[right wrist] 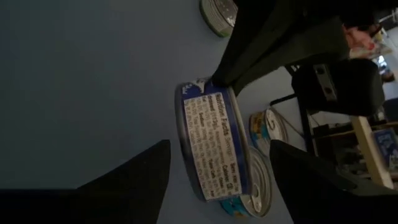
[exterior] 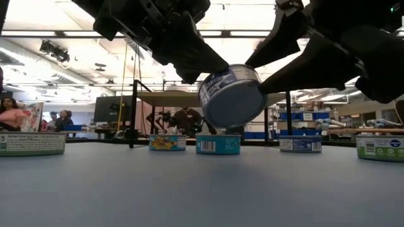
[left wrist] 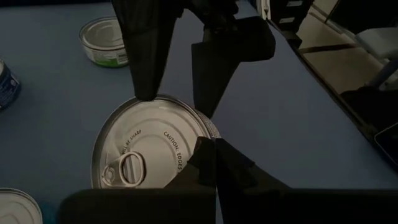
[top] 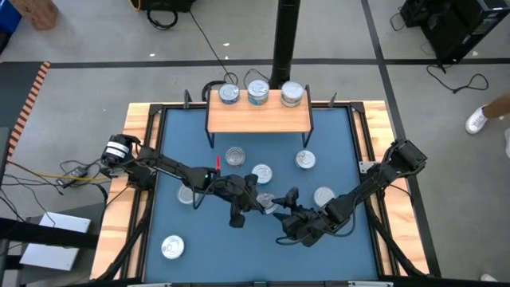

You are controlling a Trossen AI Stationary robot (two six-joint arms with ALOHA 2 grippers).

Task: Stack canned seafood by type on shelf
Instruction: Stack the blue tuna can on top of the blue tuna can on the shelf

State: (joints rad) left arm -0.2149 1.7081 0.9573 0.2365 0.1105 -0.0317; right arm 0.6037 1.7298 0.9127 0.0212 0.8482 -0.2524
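So the left gripper (exterior: 208, 66) is shut, its closed tip pressed against a blue-labelled tin (exterior: 232, 96) tilted up off the mat (top: 351, 151) at mid-table. The right gripper (right wrist: 217, 180) has its fingers wide apart either side of that tin, not clamped. The shelf (top: 259, 117) sits at 12 o'clock, carrying three tins. Other tins lie scattered on the mat.

Tins on the shelf (top: 259, 116): three, in a row along its 12 o'clock edge (top: 256, 92)
Tins lying on the blue mat (top: 343, 151): six (top: 235, 156)
Tins lifted off the mat: one, tilted (exterior: 232, 96)
Shelves: one
Arms over the mat: two
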